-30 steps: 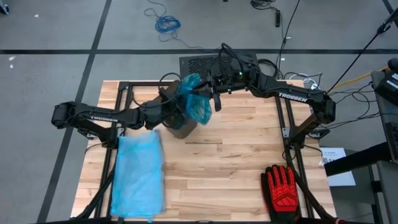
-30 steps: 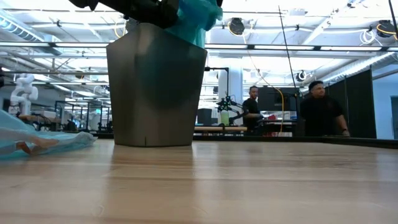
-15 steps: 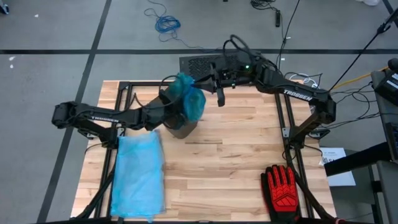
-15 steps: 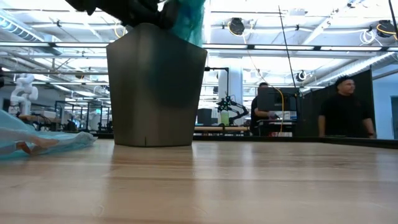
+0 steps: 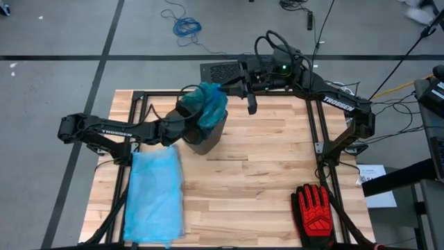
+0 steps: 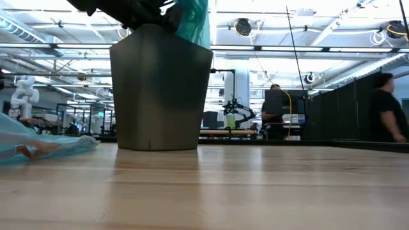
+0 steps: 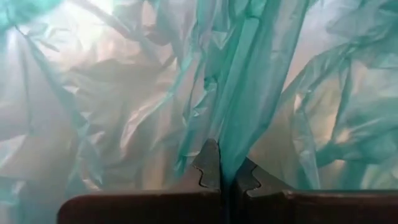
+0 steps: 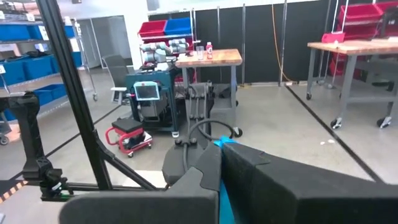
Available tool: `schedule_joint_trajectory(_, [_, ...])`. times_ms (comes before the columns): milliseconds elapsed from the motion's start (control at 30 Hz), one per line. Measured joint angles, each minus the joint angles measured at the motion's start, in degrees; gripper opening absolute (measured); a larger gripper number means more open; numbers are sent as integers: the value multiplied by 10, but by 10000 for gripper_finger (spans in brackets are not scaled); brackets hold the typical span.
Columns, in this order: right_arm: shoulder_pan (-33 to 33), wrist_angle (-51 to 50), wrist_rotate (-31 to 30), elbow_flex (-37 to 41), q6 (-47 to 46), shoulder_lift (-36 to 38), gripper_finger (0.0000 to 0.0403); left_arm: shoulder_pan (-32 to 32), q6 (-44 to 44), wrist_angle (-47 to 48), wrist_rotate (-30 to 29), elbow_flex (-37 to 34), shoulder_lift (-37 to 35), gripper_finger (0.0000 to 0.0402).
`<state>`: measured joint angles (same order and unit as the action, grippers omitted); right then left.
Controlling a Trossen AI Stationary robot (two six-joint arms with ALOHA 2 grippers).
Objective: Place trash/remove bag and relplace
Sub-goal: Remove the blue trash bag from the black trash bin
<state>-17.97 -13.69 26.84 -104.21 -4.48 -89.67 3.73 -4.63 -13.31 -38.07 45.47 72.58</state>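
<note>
Mid-task, bag-removal stage by the look of it. Teal bag (image 5: 206,107) bunching up out of the grey bin (image 5: 202,137) near the counter's (image 5: 263,180) back edge, most of it still sitting in the bin mouth. Left gripper (image 7: 221,172) at the bin rim, fingers pinching shut on a fold of the bag film. Right gripper (image 5: 251,104) holding the bag's top edge, fingers closed w/ a thin sliver of blue caught between them in the wrist view. Spare blue bag (image 5: 154,196) lying flat at the counter's front-left, waiting. Trash scraps not showing anywhere; probably already inside the bag, can't confirm. Remaining: lifting bag clear, setting aside, fitting replacement. Red glove (image 5: 316,210) lying front-right, not involved.
</note>
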Motion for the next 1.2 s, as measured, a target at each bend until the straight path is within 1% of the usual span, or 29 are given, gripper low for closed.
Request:
schedule_joint_trajectory(300, [0,-19,-1,-39,17,0,0,0,-28,31,-13,2,-2,0])
schedule_joint_trajectory(633, [0,-30,-1,-41,26,2,0,2,-28,59,-26,2,-2,0])
schedule_joint_trajectory(767, [0,-60,0,-42,37,0,0,2,6,51,-26,1,-18,0])
schedule_joint_trajectory(900, [0,-64,0,-19,39,-4,0,-7,60,63,-26,13,-42,0])
schedule_joint_trajectory(1033, [0,-63,0,8,43,-4,0,-21,99,56,-15,18,-79,16])
schedule_joint_trajectory(1200, [0,-63,-1,28,52,-4,0,-35,100,97,-10,18,-115,59])
